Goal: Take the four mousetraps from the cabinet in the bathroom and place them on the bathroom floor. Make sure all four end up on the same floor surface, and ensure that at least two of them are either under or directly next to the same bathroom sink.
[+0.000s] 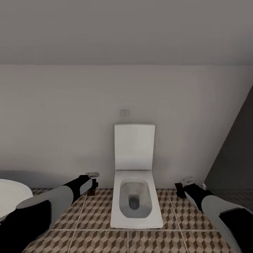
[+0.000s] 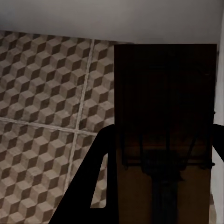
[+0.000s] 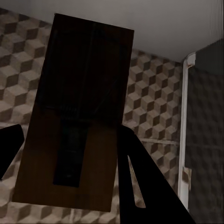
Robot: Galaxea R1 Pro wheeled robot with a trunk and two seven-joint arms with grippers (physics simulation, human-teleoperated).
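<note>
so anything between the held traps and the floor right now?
Nothing visible. Both wrist views show a mousetrap held between the fingers, left mousetrap and right mousetrap, with bare bathroom floor beyond. The toilet sits between the left gripper and right gripper, not under either. A sink is partly visible at the head view's left edge.

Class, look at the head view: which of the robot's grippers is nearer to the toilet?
Left. The left gripper hangs close beside the toilet bowl's rim; the right gripper sits farther out on the other side. Each holds a mousetrap.
</note>
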